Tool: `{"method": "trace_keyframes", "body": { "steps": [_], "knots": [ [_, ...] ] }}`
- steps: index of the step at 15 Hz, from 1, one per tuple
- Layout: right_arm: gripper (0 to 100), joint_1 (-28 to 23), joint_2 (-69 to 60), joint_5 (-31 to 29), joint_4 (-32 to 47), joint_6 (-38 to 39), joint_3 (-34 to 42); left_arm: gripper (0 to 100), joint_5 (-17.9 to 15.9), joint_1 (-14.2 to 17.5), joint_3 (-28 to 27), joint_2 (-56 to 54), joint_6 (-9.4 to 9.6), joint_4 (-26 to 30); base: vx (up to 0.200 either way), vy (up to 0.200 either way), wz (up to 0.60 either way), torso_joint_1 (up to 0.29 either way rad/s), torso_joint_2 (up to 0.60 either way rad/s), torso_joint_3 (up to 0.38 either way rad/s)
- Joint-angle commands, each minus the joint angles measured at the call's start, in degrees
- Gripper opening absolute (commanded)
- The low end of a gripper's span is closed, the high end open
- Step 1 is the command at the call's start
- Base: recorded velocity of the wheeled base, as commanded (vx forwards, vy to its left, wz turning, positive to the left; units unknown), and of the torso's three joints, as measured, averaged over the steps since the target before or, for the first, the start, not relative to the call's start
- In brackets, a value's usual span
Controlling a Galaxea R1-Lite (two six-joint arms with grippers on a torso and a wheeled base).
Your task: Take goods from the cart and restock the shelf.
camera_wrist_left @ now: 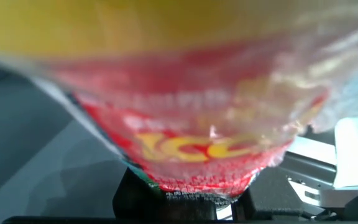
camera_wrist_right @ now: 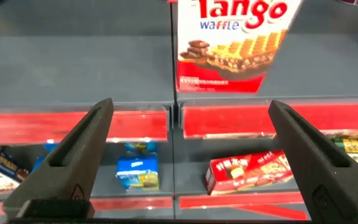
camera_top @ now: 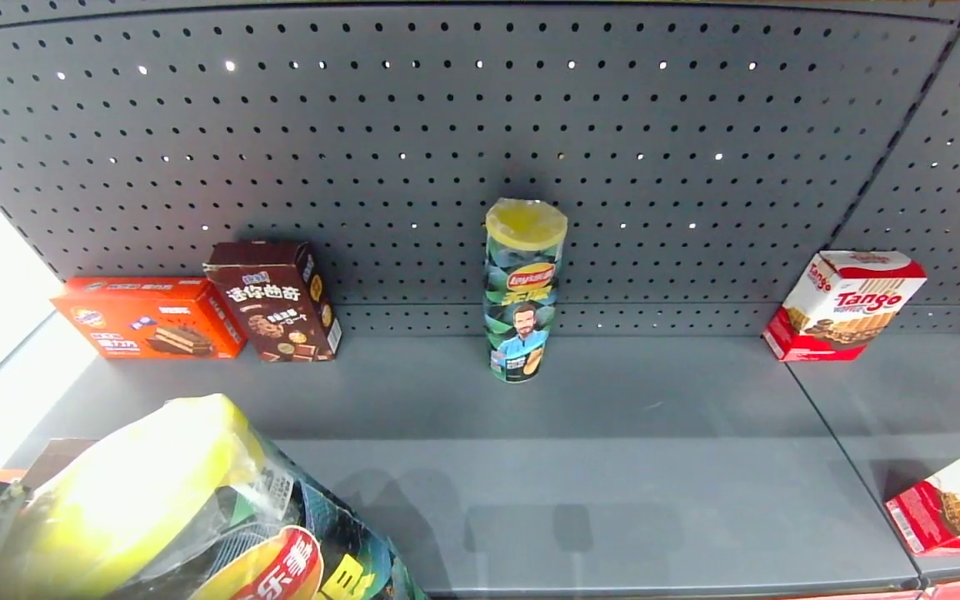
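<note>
The chips can [camera_top: 163, 500] with the yellow lid hangs tilted in the air at the left gripper, in front of the shelf [camera_top: 613, 467]. I judge it is being carried to the shelf. The next move calls for turning it upright and setting it near the standing can [camera_top: 524, 292], which is ahead and to the right. The right gripper [camera_wrist_right: 189, 107] is spread and holds nothing, with a wafer box [camera_wrist_right: 229, 43] just ahead of it. The can covers the left gripper, so I cannot tell its grip. The can's lower end is cut off.

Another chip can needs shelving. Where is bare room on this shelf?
Bare shelf lies between the brown cookie box and the standing chip can, and between that can and the wafer box. Crowded only around the orange box.
</note>
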Motion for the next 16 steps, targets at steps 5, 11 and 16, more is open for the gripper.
{"method": "trace_keyframes", "body": {
  "steps": [5, 11, 16],
  "knots": [
    [100, 0.1, 0.0, 0.2, 0.1, -0.1, 0.0, 0, -0.2, 0.4, -0.1, -0.8, -0.86, -0.1, 0.0, 0.0, 0.0, 0.0, 0.0, 0.0],
    [100, 2.6, 30.5, 5.5, 1.7, 3.1, -31.0, 0, -0.5, 0.1, -2.8, -0.4, -0.6, -0.1, 0.0, 0.0, 0.0, 0.0, 0.0, 0.0],
    [100, 15.1, 56.7, 15.8, -9.8, 0.9, -37.4, 0, -0.1, 0.2, -3.8, -0.3, -0.51, 0.1, 0.0, 0.0, 0.0, 0.0, 0.0, 0.0]
  ]
}}
